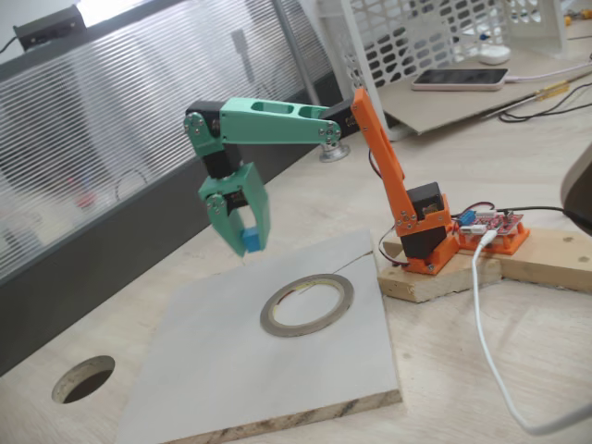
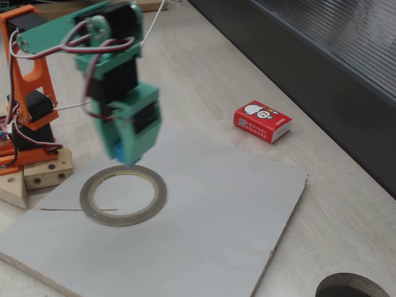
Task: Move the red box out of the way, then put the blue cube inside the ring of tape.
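My green gripper (image 1: 248,242) hangs in the air, shut on the tiny blue cube (image 1: 251,240), whose blue also peeks out between the fingertips (image 2: 122,152). It hovers above the grey board, just beyond the rim of the ring of tape (image 1: 307,304), which lies flat with its centre open (image 2: 123,195). The red box (image 2: 262,120) with its white cartoon figure lies on the bare table off the board, well away from the ring.
A grey board (image 2: 204,223) carries the ring. The orange arm base (image 1: 427,231) stands on wooden blocks, with a white cable (image 1: 490,361) trailing beside it. A round hole cuts the tabletop near the board's edge.
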You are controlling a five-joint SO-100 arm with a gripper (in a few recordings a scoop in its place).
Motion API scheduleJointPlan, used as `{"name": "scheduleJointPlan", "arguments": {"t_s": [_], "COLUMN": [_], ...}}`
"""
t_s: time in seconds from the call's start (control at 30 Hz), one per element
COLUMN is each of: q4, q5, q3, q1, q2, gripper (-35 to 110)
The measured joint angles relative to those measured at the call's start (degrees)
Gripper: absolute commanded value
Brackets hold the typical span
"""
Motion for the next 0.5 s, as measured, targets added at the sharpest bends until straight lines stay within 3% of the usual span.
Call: {"name": "scheduleJointPlan", "arguments": {"t_s": [0.23,0.5], "q4": [0.44,-2.46], "q5": [0.00,0.18], "q3": [2.29,21.62], "q1": [-7.56,-7.56], "q2": [0.00,0.70], "gripper": [16,16]}}
